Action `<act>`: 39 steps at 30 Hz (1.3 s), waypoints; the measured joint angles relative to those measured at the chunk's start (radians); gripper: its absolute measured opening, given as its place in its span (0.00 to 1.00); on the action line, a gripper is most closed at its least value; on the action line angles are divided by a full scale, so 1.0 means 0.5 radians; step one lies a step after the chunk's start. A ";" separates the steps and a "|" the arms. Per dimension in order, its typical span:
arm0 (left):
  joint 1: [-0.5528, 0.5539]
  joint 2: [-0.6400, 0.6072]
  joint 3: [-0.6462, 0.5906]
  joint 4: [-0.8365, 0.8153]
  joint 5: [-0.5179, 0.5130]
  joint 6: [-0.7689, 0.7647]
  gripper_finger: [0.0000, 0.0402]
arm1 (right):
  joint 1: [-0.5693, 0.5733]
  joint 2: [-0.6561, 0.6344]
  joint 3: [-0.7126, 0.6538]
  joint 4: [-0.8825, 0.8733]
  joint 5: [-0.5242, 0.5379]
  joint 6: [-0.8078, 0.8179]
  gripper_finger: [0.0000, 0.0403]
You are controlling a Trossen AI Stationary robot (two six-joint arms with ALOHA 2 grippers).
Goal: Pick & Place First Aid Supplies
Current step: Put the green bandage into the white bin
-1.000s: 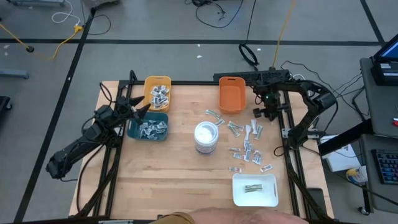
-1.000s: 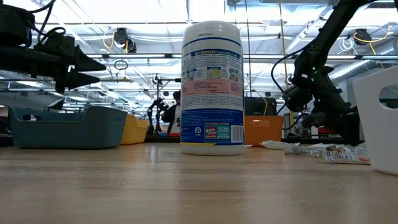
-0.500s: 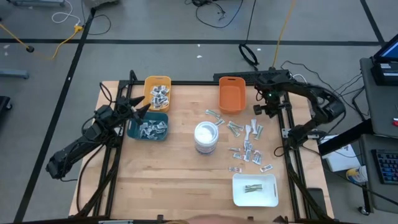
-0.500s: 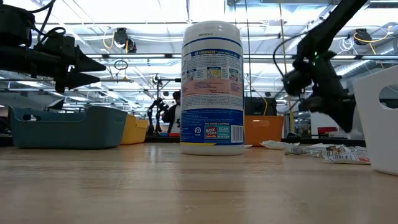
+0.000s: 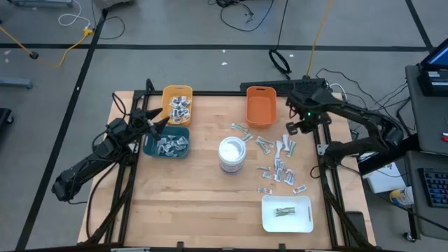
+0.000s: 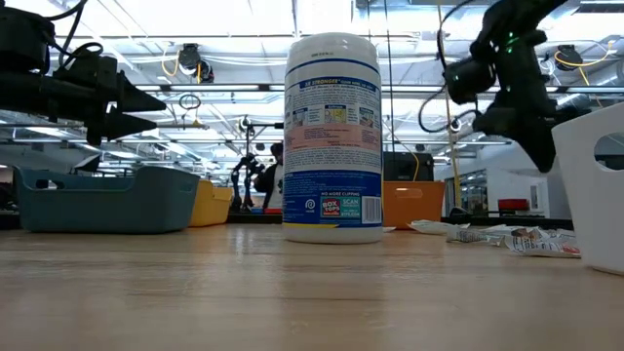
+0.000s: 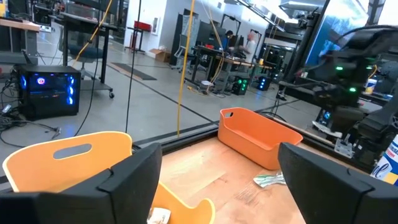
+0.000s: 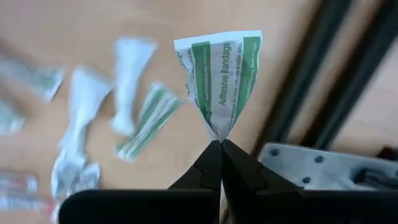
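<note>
Between right fingers (image 8: 220, 148), adhesive bandage (image 8: 219, 73) (text half-hidden)

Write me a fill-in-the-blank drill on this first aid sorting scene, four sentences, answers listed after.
1. The right gripper is shut on an adhesive ____ packet.
2. The white wipes canister stands ____ on the table.
3. The left gripper, its jaws ____, hovers by the teal bin.
4. The white tray holds pale-green ____.

Answers: bandage; upright; open; strips
</note>
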 joint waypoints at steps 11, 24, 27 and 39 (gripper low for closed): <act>0.000 0.000 0.000 0.000 0.000 0.000 0.76 | 1.072 -0.086 0.000 0.010 -0.120 0.087 0.00; 0.000 0.000 0.000 0.000 0.000 0.000 0.82 | 2.428 -0.083 0.000 0.698 -0.221 0.550 0.00; 0.000 0.000 0.000 0.000 0.000 0.000 0.82 | 2.624 -0.077 0.000 0.965 -0.222 0.591 0.00; 0.000 0.000 0.000 0.000 -0.001 0.000 0.76 | 2.871 0.060 0.000 1.277 -0.212 0.735 0.00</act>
